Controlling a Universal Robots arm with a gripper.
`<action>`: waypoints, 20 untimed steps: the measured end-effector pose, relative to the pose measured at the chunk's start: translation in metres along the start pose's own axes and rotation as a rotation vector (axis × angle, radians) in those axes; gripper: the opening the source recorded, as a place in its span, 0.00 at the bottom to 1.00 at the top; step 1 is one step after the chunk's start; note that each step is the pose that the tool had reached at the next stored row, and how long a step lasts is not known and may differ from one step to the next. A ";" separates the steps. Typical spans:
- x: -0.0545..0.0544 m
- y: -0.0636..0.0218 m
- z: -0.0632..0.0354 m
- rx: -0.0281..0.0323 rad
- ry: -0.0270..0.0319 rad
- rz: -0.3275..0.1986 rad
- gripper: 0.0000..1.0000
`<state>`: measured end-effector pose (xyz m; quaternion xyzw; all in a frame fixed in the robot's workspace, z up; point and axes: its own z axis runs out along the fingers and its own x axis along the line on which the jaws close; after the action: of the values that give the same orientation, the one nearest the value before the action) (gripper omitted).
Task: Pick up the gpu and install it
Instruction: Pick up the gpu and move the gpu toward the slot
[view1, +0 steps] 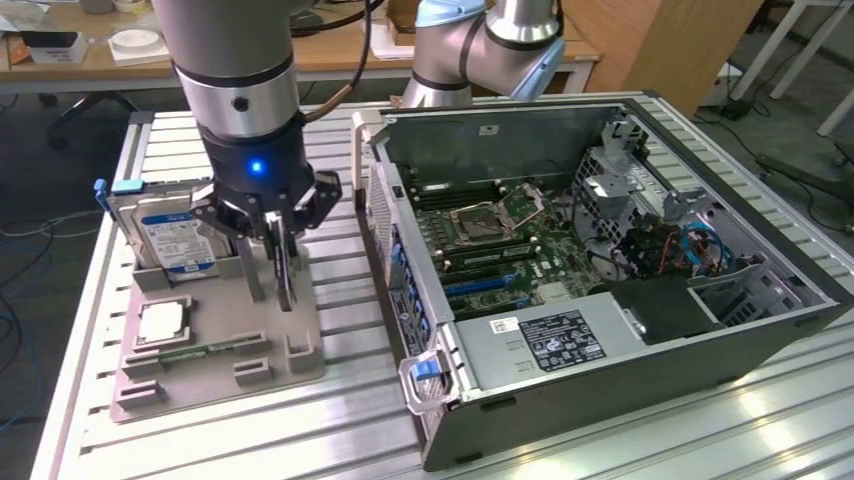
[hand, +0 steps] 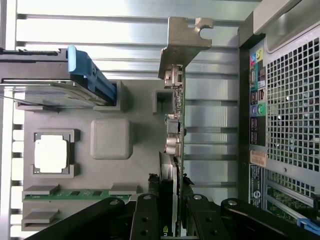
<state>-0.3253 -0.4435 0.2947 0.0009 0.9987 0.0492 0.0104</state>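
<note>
Broadly, everything sits on the ribbed aluminium table (view1: 347, 430), and the biggest thing on it is the open black and silver computer case (view1: 747, 330), lying on its side with its green motherboard (view1: 534, 240) facing up, to the exterior view's right of me. Just beside it, on the exterior view's left, is the grey moulded plastic holder (view1: 200, 370), with the boxy silver hard drive (view1: 174, 240) standing in one pocket. The gpu (view1: 283, 275), a thin flat card with a dark face and green board, stands on edge over that holder directly beneath my wrist. My black gripper (view1: 278, 235) is clamped on its upper edge, one of the fingers (hand: 147, 215) pressed to each face. The card's long axis runs parallel to the case's perforated rear panel (hand: 295, 100), with its silvery bent metal bracket (hand: 186, 37) at the far end from my grip. I cannot tell whether its lower edge has cleared the holder.
</note>
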 end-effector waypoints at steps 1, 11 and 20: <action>0.000 0.0001 -0.0008 -0.0020 0.0000 0.000 0.27; 0.000 0.0007 -0.0078 -0.0145 -0.0001 0.001 0.27; 0.000 0.0014 -0.0147 -0.0296 -0.0001 0.001 0.27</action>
<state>-0.3254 -0.4436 0.3095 0.0012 0.9979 0.0640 0.0105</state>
